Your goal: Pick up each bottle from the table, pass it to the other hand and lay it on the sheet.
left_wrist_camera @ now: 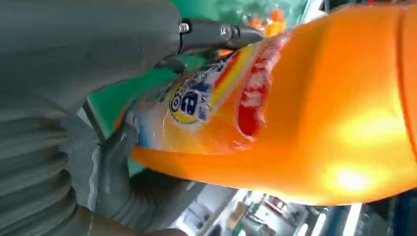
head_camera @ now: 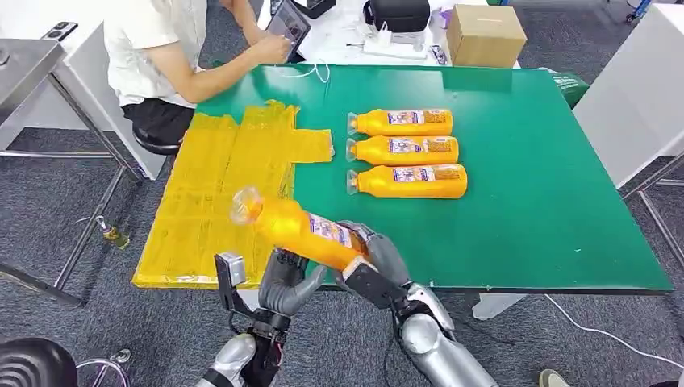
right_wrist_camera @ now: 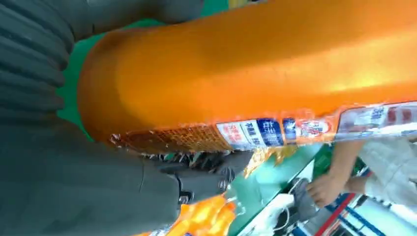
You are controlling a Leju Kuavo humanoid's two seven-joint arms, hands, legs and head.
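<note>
The bottle (head_camera: 300,230) hangs in the air above the near edge of the table (head_camera: 548,234), tilted, its clear cap end raised toward the yellow sheet (head_camera: 202,201) and its base toward me. My right hand (head_camera: 375,262) wraps the base end and grips it firmly. My left hand (head_camera: 286,282) reaches up under the middle of the bottle, fingers against its underside; from my left wrist view the thumb seems to lie across the label, but this hand is open and doesn't grip it. Farther out on the green table, three more bottles (head_camera: 403,151) lie on their sides in a neat row, caps pointing toward the sheet. At the far edge a person (head_camera: 161,56) sits with a hand on a tablet (head_camera: 289,22), near a cardboard box (head_camera: 484,34).
</note>
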